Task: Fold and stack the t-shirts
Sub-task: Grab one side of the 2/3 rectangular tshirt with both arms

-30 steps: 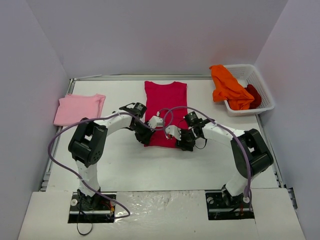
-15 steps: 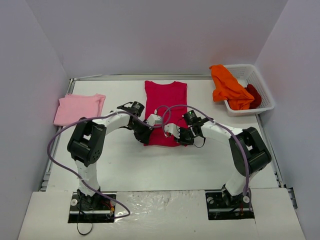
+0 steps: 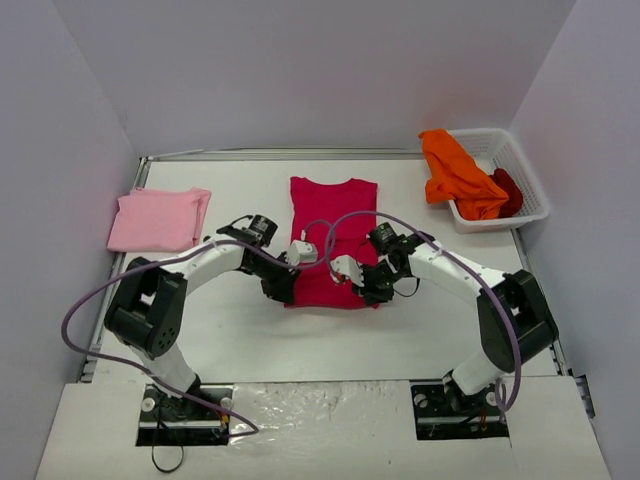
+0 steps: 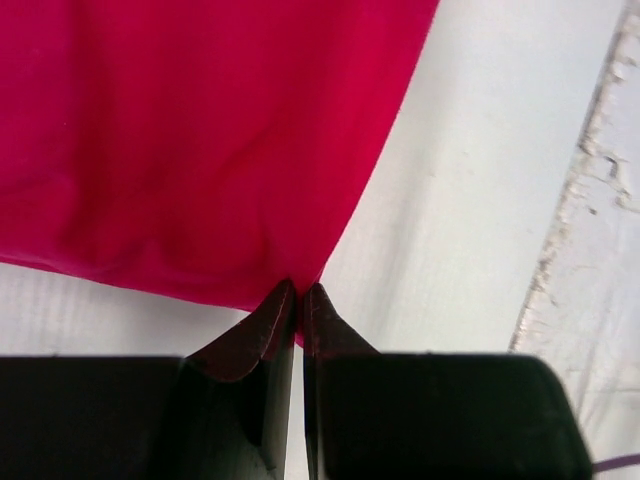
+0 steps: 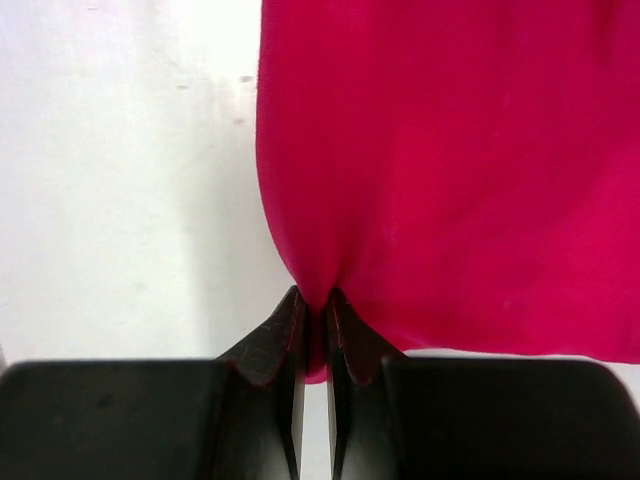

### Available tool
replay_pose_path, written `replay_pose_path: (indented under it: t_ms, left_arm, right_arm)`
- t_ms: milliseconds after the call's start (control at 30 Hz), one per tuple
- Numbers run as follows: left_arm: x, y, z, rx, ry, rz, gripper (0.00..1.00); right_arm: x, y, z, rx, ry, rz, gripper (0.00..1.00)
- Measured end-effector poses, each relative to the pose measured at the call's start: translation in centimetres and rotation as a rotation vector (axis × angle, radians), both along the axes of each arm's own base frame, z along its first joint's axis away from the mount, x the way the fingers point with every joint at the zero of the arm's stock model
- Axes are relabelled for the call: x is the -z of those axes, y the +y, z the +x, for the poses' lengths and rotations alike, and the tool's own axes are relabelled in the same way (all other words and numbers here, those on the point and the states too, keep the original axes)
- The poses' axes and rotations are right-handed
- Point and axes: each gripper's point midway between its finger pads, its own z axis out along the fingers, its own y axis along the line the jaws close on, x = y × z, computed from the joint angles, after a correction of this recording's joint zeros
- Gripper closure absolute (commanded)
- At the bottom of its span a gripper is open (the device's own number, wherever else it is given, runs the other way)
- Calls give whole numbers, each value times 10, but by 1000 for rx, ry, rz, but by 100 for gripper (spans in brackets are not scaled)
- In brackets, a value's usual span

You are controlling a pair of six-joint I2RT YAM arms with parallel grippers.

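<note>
- crimson t-shirt (image 3: 333, 225) lies flat mid-counter as a narrow strip, collar toward the far edge, hem toward the near edge
- left end effector (image 4: 298, 295) is pressed together, pinching the shirt's near-left hem corner; a tuck of red cloth shows between the tips
- right end effector (image 5: 313, 300) is pressed together too, pinching the near-right hem corner
- both sit low, at or near the counter (image 3: 330, 340); contact is not clear
- pink t-shirt (image 3: 157, 220) lies folded by the left edge, well apart
- orange t-shirt (image 3: 455, 172) hangs over the rim of the basket (image 3: 520, 150) at the far-right corner, dark red t-shirt (image 3: 508, 188) inside it
- step in hand, likely: drag the whole shirt toward the near edge by its hem corners
- do it well: pull both corners together and level so the hem stays straight
- hold the cloth lightly taut between the two grips, no sag in the middle
- keep pulling toward the near edge, so the shirt slides along flat
- risk: thin pinch at the very corner may slip; uneven speed skews the shirt
</note>
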Motion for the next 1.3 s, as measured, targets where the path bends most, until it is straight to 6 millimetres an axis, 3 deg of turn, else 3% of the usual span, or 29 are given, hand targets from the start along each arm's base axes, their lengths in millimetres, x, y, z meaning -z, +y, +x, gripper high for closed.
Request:
replay_pose_path:
  t_ms: [300,800,1067,1300]
  left_arm:
    - [-27,3,-39,113,-7,-80,98]
    - [-49,8,-97,357,56,-140,98]
    - [-64,8,-110,433,64,-161,98]
    - [-78,7,-108,453,34,-169,98]
  right_arm:
    - [-18,3,-41,-83,96,11,100]
    - [-53,3,-80,-217,176,66,100]
    - [-70,2,-89,-267,184,90,100]
    - [-88,5,-85,-280,166,100,100]
